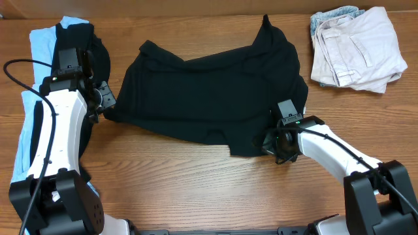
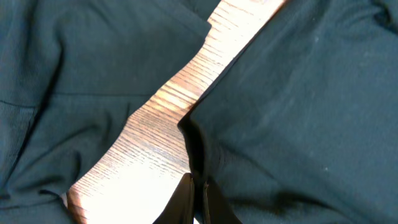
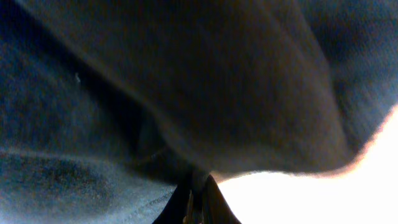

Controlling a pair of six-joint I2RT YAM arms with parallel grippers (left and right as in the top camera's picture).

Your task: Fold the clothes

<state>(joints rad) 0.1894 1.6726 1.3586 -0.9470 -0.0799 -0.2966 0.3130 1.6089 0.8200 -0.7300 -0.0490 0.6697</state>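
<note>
While the black shirt (image 1: 209, 91) lies crumpled in the middle of the counter (image 1: 196, 189), the left tool (image 1: 108, 108) pinches its left edge and the right tool (image 1: 266, 140) pinches its lower right edge.

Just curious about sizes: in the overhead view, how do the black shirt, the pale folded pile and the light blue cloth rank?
1. black shirt, clearly largest.
2-3. pale folded pile and light blue cloth: unsure, the left arm hides much of the cloth.
</note>
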